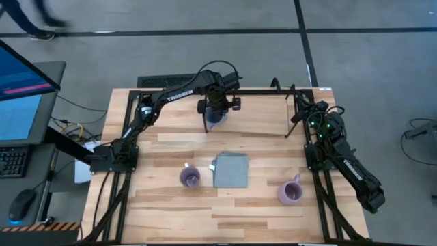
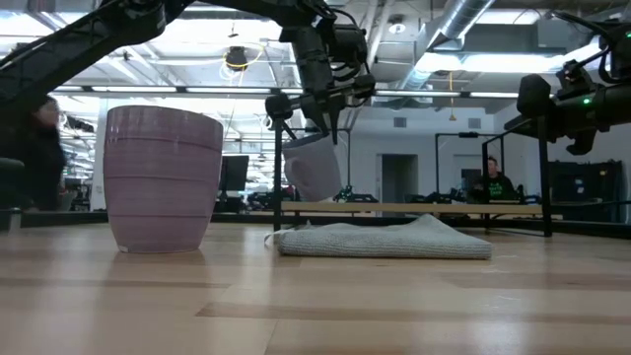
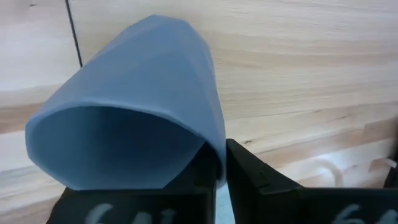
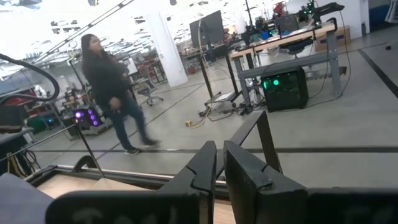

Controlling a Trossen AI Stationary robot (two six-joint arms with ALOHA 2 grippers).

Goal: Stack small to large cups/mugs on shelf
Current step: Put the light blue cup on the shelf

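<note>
Looking at a light purple mug standing upright on the table, nearest of all, with a folded grey-blue cloth lying just to its right. Finding a second purple mug further right, well apart from both.

Gripping the blue mug by its rim with the left end effector, fingers pinched shut on the wall. Hanging it tilted, mouth toward the wrist, just over the left end of the shelf at the far side of the table; apparently not touching the board yet.

Risking a topple if releasing at this tilt: likely rolling off the narrow board or landing on its side. Risking a slip too, pinching only a thin edge. Risking a knock against the black rod frame running close beside the mug while lowering.

Waiting at the shelf's right end with the right end effector, fingers nearly together, holding nothing. Standing clear of the left arm for now, but crowding that end of the frame.

Noticing a person out on the floor beyond the table, well away.
</note>
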